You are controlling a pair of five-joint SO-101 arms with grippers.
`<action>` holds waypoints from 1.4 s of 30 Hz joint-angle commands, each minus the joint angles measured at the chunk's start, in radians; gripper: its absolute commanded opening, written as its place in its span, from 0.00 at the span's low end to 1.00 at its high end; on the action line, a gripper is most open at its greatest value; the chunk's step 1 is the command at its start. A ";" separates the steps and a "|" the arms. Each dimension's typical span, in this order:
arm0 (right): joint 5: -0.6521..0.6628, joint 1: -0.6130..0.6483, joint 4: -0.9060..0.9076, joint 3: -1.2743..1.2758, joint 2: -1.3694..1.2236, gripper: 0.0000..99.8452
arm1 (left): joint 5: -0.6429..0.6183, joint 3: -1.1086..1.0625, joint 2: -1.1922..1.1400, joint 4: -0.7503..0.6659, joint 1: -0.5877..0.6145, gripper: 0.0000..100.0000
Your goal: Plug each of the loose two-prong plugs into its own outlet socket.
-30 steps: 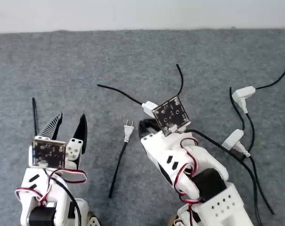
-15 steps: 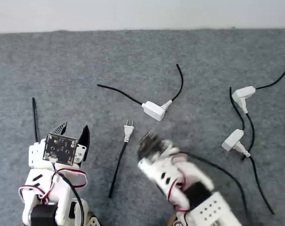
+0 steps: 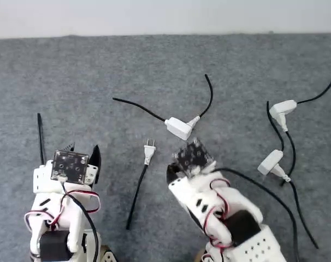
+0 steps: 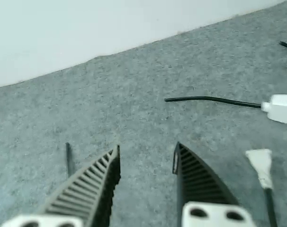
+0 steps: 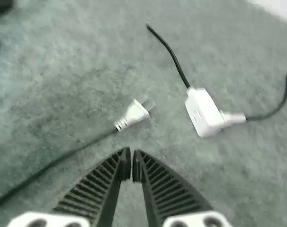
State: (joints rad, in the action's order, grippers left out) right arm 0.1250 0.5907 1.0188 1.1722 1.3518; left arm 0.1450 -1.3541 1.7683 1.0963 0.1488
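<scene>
Right end effector [image 5: 130, 161] back off white blocky socket [image 3: 178, 128]; ribbed black jaws closed, empty. Left end effector [image 4: 146, 150] drawn back, agape, empty. Loose 2-prong plug [image 3: 149, 148] lies on fuzzy grey desk [image 3: 100, 71] between arms.

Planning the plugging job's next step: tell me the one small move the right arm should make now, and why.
Probably open the right end effector and lower it over the loose plug: it is shut now, and the plug lies ungripped just ahead of it.
</scene>
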 commanded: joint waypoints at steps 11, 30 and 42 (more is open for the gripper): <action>-0.184 -0.047 0.182 -0.743 -0.886 0.02 | 0.000 0.389 -0.582 -0.043 0.123 0.19; -0.341 0.096 0.124 -0.853 -1.244 0.02 | -0.137 0.351 -1.019 -0.281 0.259 0.19; -0.680 0.097 -0.035 -0.855 -1.388 0.02 | -0.170 0.303 -1.023 -0.356 0.261 0.19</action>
State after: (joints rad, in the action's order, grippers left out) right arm -0.5240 0.6797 1.0357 0.3621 -0.0276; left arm 0.0008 -1.0579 0.7480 0.7695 0.4051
